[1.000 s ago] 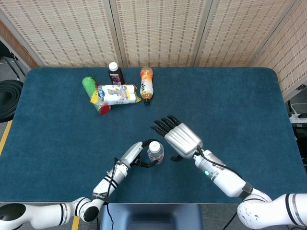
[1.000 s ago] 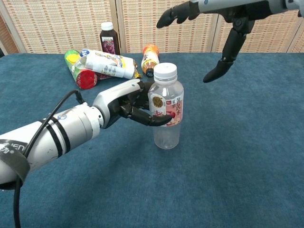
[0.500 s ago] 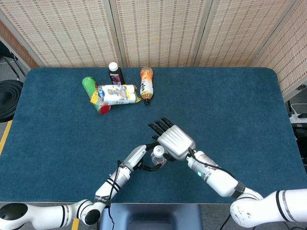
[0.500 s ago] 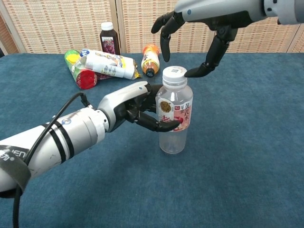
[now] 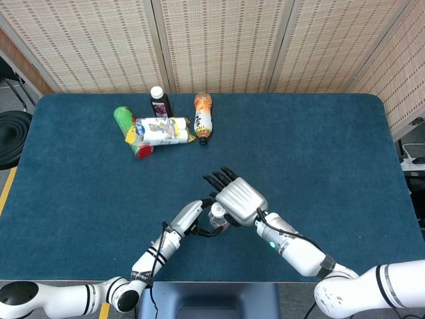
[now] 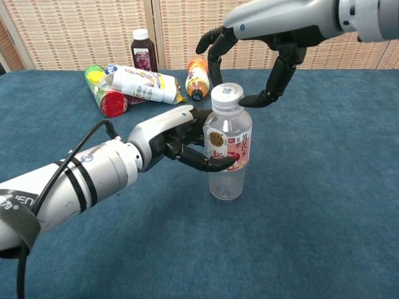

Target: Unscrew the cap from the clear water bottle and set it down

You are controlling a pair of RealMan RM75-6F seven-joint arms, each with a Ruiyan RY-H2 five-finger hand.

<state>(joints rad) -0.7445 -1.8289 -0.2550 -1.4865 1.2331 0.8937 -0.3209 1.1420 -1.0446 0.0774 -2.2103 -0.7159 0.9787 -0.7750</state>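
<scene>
The clear plastic water bottle [image 6: 227, 156] stands upright, gripped around its label by the left hand [image 6: 177, 140]. The right hand [image 6: 252, 59] hovers spread above the white screw cap [image 6: 226, 94] (holding nothing); a skewed pinch could tip the bottle

A lab-like test booth: blue-clothed table [image 5: 345, 153] enclosed by woven screens [image 5: 219, 43].

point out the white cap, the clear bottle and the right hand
white cap [image 6: 227, 91], chest view, on its flat top.
clear bottle [image 6: 227, 177], chest view, bare lower body under the label.
right hand [image 6: 265, 28], chest view, on its silver back.
</scene>
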